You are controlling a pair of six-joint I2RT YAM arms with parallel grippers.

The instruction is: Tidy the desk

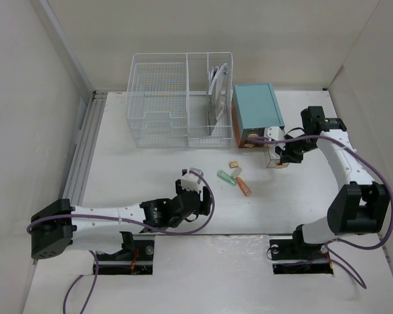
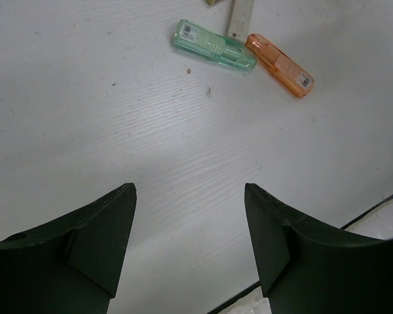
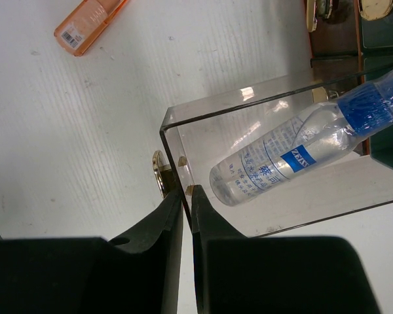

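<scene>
Left gripper: fingers apart, empty, over the desk.
Right gripper: fingers clamped on drawer wall.
Desk: white top, under both arms.
Drawer: clear, holds bottle.
Green case: beside orange case, mid-desk.

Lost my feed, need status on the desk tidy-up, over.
Left gripper open, empty, over desk. Right gripper shut on front wall of clear drawer, spray bottle inside. Loose mid-desk: green case, orange case.
</scene>
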